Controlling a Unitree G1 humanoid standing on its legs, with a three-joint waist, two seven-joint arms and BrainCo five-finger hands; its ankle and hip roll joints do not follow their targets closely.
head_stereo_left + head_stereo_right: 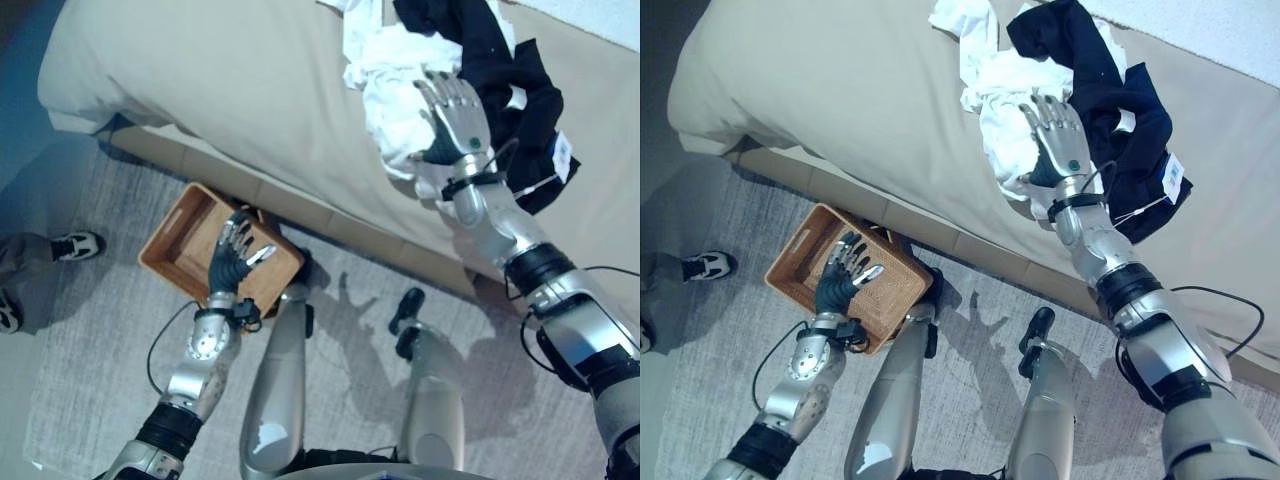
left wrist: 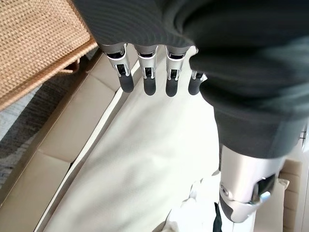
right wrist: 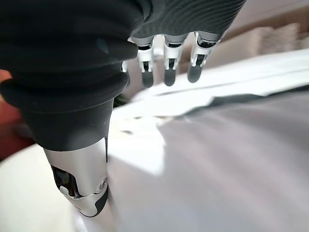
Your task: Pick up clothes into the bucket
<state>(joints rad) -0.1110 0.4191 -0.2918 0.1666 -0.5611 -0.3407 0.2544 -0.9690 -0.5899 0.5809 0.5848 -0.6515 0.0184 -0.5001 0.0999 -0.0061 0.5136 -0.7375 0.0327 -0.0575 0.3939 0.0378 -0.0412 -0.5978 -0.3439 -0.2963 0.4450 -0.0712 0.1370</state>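
The right hand (image 1: 455, 115), fingers spread, hovers over the crumpled white cloth garment (image 1: 390, 95): soft, light, probably best gathered at its bunched middle.

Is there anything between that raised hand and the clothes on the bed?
Nothing visible. The right hand is open right over the white garment, with the dark garment beside it. The basket sits on the floor below the bed's edge, by the left hand, with no obstacle seen between.
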